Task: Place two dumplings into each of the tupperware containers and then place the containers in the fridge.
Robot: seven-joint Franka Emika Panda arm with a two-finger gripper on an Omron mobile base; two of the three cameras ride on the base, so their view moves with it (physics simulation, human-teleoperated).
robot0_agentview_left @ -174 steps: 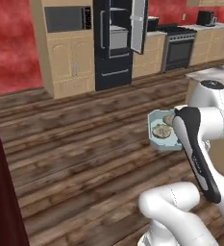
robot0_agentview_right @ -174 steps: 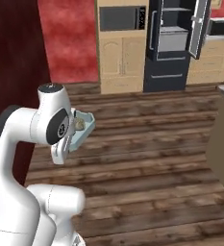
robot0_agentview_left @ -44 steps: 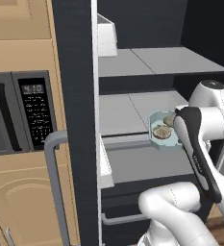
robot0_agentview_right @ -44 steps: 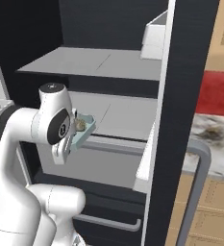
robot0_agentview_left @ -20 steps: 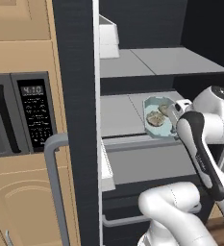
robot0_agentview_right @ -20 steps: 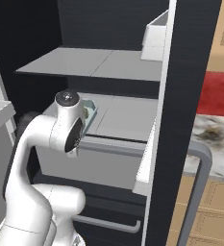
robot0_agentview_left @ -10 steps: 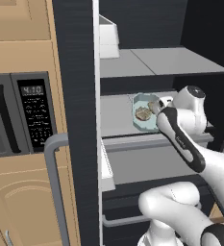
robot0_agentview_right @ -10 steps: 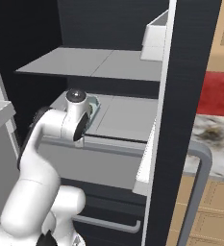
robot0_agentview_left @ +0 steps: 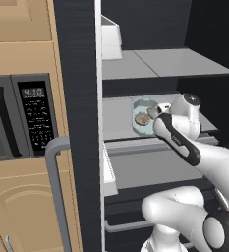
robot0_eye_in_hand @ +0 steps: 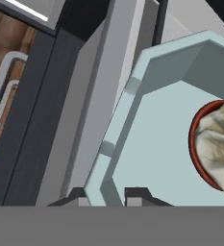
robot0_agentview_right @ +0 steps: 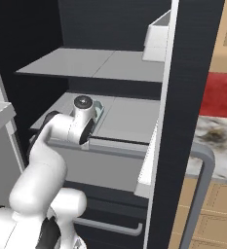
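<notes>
Fridge [robot0_agentview_left: 76, 98] stands open, dark charcoal body with light grey shelves inside. Arm reaches into the middle compartment. Gripper [robot0_eye_in_hand: 102, 194]: jaws narrow, pinched on the rim of a translucent light-blue tupperware container [robot0_agentview_left: 144, 115], one dark fingertip [robot0_eye_in_hand: 137, 194] on the inside of the wall, the other outside it. In the left base view the container sits over the middle shelf [robot0_agentview_left: 118, 118], at about 9 o'clock from the white wrist, tilted toward the camera; whether its base touches the shelf cannot be told. Two tan-brown dumplings [robot0_agentview_left: 144, 118] lie in it, side by side. In the hand view one dumpling [robot0_eye_in_hand: 219, 144] shows at 3 o'clock, lumpy and pale with a reddish-brown edge, resting on the container floor. In the right base view a corner of the container [robot0_agentview_right: 99, 111] shows just behind the wrist, at 1 o'clock from it. Black microwave [robot0_agentview_left: 22, 118] with keypad sits in the wooden cabinet at 9 o'clock from the fridge.
</notes>
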